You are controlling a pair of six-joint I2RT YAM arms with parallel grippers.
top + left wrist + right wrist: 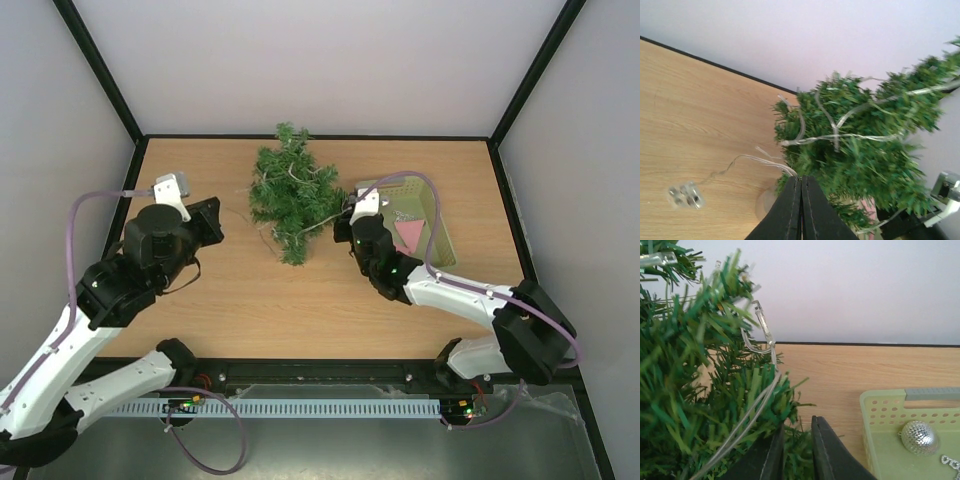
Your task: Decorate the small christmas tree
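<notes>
Small christmas tree (292, 195): light string (860, 136) draped on. Silver bauble (920, 437) unhung in pale green basket (887, 412). Left gripper (801, 181) jaws closed, empty; right gripper (797, 432) jaws narrowly parted at branches.

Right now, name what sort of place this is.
Likely a robot test cell: pale wooden tabletop boxed in by plain white panels, holding a small dark green artificial christmas tree and a pale green plastic basket.

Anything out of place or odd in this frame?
Only the light string: looped loosely over the small christmas tree, its tail trails onto the table to a small clear pack lying loose. Nothing spilled or damaged.
</notes>
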